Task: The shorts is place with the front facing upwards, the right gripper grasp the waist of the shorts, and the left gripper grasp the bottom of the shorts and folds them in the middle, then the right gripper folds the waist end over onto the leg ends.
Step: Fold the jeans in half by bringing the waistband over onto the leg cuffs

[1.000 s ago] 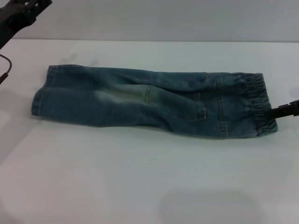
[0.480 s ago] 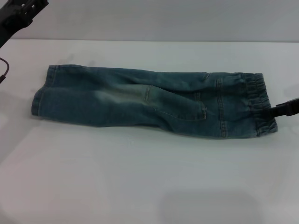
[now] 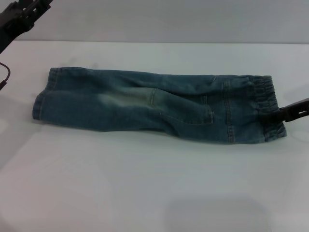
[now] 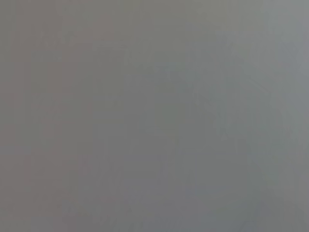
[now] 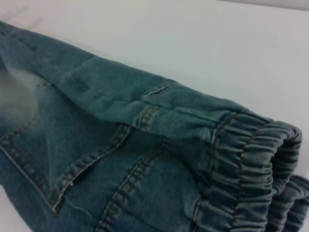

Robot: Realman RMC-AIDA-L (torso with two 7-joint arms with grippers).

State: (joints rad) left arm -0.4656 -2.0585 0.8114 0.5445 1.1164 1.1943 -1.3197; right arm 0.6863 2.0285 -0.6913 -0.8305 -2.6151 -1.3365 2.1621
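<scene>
The blue denim shorts (image 3: 154, 104) lie flat on the white table (image 3: 145, 188), doubled lengthwise. The elastic waist (image 3: 264, 101) is at the right and the leg ends (image 3: 43, 96) at the left. My right gripper (image 3: 279, 116) comes in from the right edge and touches the near corner of the waist. Its wrist view shows the gathered waistband (image 5: 246, 169) and a back pocket seam (image 5: 72, 169) from close up. My left gripper (image 3: 21, 14) hangs raised at the far left corner, well away from the leg ends. The left wrist view shows only plain grey.
The table's far edge (image 3: 159, 42) meets a grey wall behind the shorts. A thin dark cable (image 3: 6, 75) hangs at the left edge. Bare white tabletop stretches in front of the shorts.
The right gripper has tilted, its outer end rising slightly while its tip stays on the waist corner. The left arm shifted slightly. The shorts have not moved.
</scene>
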